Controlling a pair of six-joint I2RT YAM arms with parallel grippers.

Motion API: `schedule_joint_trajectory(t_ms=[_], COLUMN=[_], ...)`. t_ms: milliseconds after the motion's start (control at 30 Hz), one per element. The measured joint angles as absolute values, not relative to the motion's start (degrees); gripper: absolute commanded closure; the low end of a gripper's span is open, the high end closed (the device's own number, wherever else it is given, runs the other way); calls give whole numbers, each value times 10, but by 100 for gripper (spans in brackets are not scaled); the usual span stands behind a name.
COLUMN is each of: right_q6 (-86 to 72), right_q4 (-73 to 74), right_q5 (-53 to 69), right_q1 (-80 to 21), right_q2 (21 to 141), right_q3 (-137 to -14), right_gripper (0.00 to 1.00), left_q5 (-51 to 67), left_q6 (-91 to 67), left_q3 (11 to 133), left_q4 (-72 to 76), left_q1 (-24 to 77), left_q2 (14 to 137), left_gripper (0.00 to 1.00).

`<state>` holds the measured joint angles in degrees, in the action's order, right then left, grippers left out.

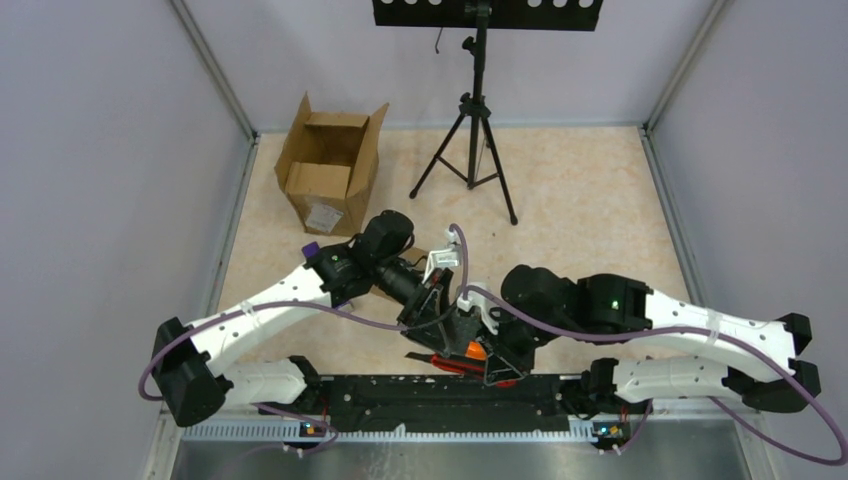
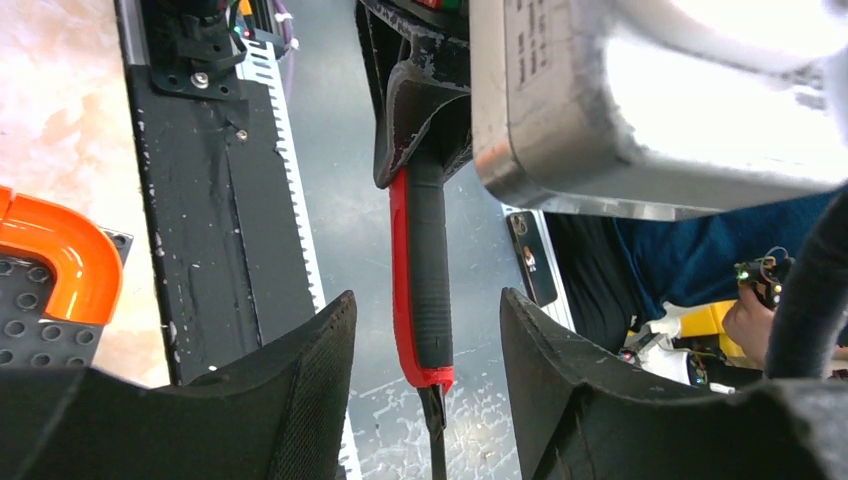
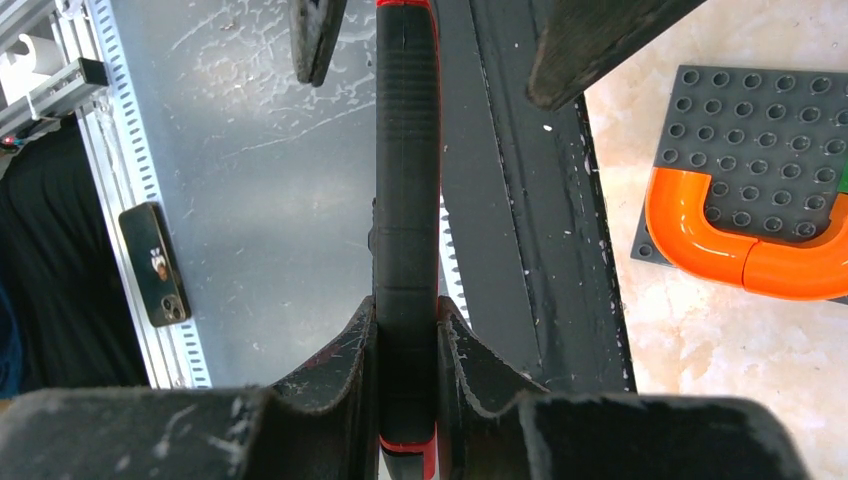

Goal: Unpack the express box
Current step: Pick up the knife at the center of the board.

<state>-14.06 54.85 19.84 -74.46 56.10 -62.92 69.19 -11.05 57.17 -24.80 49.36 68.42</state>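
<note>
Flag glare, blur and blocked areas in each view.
Left wrist: the right arm's silver housing is blown out and blurred up close; the red-and-black tool handle is sharp. Right wrist: even light, the right hand dark in the foreground, shut on that handle. Top external: soft, even light; the tool is largely covered from above.

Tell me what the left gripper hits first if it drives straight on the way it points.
The red-and-black tool handle, lying between the open left gripper's fingers. Sliding along it, the gripper would probably meet the right gripper, shut on the handle's far end; depth is unclear.
</note>
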Motion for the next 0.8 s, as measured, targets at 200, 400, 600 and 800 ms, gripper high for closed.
schedule_joint_trajectory(t_ms=[200, 400, 600, 800], right_q6=[-137, -135, -135, -141], right_q4=[549, 549, 549, 558], right_q5=[197, 193, 189, 191], right_q1=[-745, -745, -743, -732], right_q2=[573, 575, 576, 579], right_q3=[-629, -629, -629, -629], right_gripper=[100, 100, 100, 100], left_q5=[696, 696, 682, 666], left_q6=[-121, -128, -134, -128], left_q3=[546, 529, 528, 527], left_q4=[-230, -221, -212, -201], left_q1=[513, 527, 538, 540], left_q2=[697, 701, 701, 704], left_gripper=[46, 54, 70, 85])
